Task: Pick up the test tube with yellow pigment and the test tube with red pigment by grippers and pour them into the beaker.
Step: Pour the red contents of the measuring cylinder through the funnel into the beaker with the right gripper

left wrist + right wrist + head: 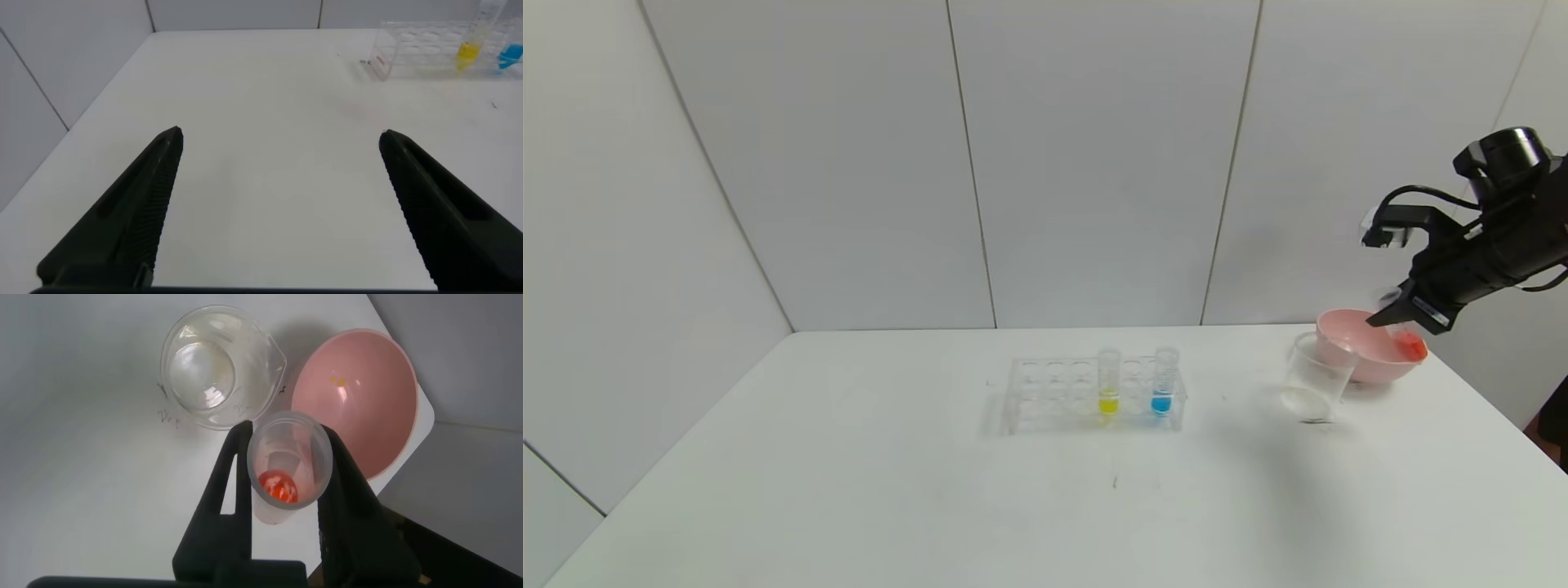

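My right end effector (282,486) pinches the red tube (282,469) upright, liquid still at its bottom, just beside the empty beaker (214,366) and the pink bowl (359,400). Nothing is poured yet. My left end effector (278,143), spread and idle, points left of the yellow tube (1108,382), racked well apart on the bench (849,490).

Head view overlooks the table (849,490) from afar; right wrist view looks down close, left looks out across the table.
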### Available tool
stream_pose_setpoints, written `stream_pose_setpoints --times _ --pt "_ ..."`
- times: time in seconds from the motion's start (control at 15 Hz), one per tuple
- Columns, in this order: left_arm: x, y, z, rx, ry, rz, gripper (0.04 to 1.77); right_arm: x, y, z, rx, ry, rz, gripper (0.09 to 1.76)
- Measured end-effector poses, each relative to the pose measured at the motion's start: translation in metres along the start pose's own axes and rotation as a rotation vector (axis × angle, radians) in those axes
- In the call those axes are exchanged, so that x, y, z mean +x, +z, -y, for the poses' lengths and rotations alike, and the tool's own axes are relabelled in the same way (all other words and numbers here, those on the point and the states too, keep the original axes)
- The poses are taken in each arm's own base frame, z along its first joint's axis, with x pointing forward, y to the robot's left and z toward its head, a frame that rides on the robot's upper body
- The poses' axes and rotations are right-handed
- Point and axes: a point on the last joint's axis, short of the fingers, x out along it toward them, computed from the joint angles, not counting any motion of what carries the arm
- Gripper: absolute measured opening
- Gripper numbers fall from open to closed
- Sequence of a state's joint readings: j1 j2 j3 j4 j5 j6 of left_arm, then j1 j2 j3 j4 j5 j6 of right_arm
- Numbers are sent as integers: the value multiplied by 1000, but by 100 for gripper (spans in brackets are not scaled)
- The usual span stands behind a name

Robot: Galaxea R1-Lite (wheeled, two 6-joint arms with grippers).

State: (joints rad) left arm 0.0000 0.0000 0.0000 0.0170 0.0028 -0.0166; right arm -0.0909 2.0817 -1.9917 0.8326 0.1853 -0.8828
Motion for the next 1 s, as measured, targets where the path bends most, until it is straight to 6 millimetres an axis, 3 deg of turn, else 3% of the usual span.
stream_pose_setpoints --times 0.33,1.0 --pt "0 0 0 0 0 0 172 13 5 -3 -50 -43 -83 52" --pt "0 0 0 0 0 0 172 20 16 -16 -182 -88 -199 52"
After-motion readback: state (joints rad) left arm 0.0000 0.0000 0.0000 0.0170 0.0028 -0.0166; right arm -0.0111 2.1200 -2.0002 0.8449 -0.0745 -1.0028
